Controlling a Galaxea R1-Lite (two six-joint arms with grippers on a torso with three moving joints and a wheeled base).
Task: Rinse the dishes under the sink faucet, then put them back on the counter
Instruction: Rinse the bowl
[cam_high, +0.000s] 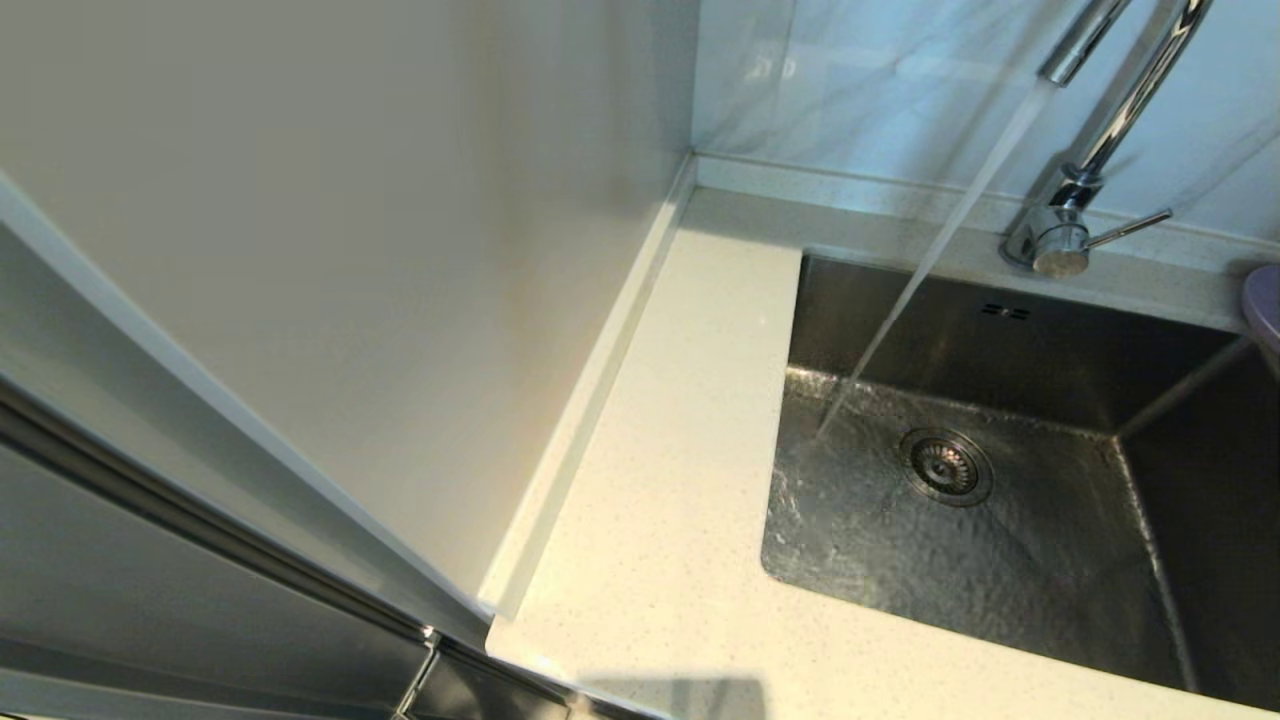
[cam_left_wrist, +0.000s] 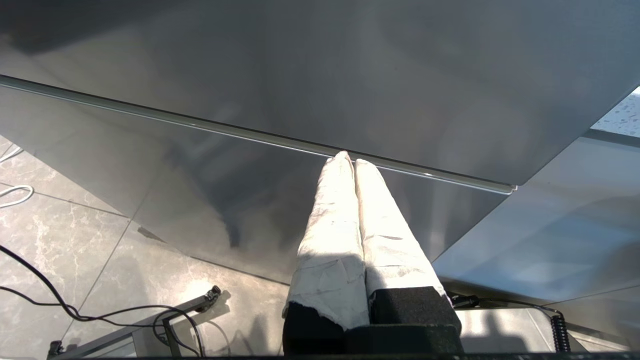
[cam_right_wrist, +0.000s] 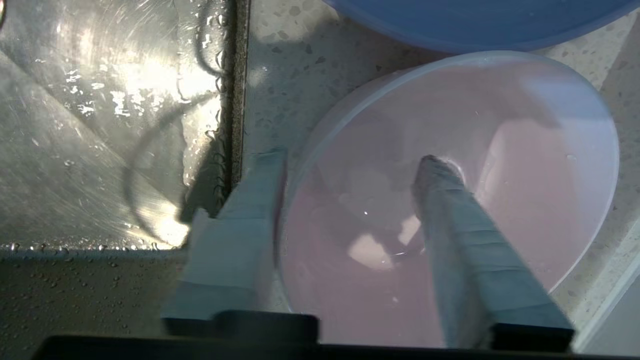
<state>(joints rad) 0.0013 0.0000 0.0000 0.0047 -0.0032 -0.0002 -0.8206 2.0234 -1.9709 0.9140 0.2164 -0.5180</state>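
Right now the right claw (cam_right_wrist: 350, 190) is straddling the rim of the pink bowl (cam_right_wrist: 525, 150), one finger inside, one outside, not yet clamped. That bowl is sitting empty on the worktop (cam_right_wrist: 300, 75) beside the sink (cam_high: 1000, 560). Beyond, the tap (cam_high: 1060, 235) is running into the sink. Rinsing is seemingly still ahead. The left claw (cam_left_wrist: 350, 162), fingers together, is hanging idle.
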